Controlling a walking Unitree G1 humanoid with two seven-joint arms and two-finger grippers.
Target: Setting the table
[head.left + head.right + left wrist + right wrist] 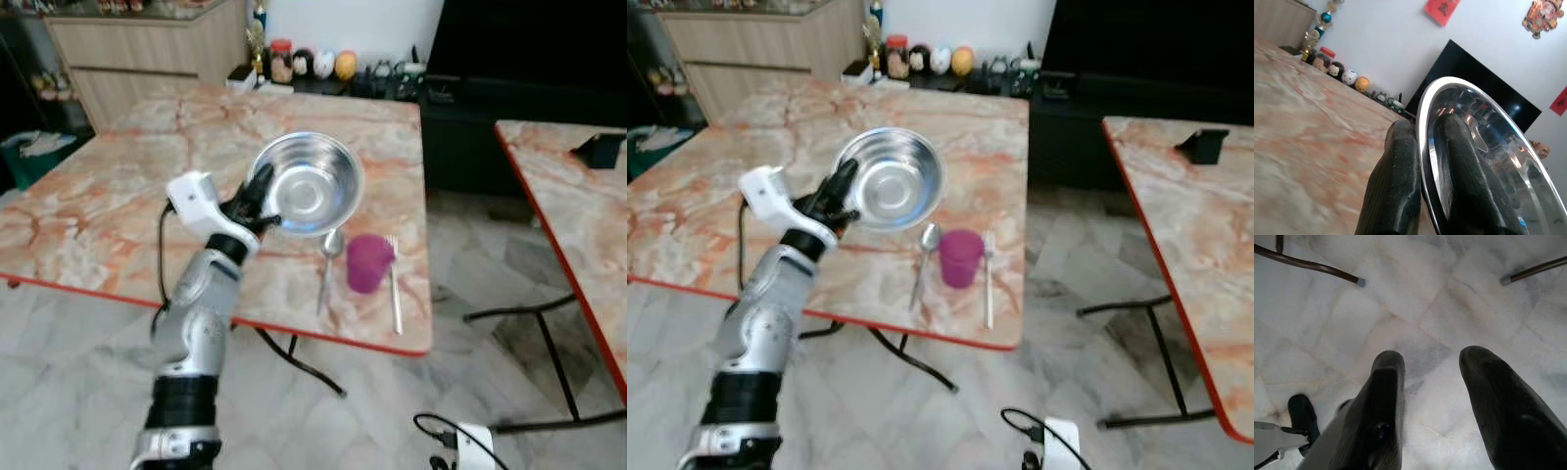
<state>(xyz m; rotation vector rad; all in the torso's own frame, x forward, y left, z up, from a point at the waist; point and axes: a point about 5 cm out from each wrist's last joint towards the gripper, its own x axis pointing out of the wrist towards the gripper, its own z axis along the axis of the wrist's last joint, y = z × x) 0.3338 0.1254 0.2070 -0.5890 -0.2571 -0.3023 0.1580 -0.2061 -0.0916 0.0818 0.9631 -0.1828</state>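
A steel bowl (308, 185) is held tilted above the marble table (118, 225), its rim pinched by the left gripper (257, 204) at nine o'clock. Spoon (328, 266), purple cup (366, 261) and fork (394, 284) already lie at five o'clock. The bowl looks unplaced. The right gripper (1432, 382) hangs idle, fingers apart.

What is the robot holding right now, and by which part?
The left gripper holds the steel bowl by its rim, one finger inside, one outside. The right gripper holds nothing.
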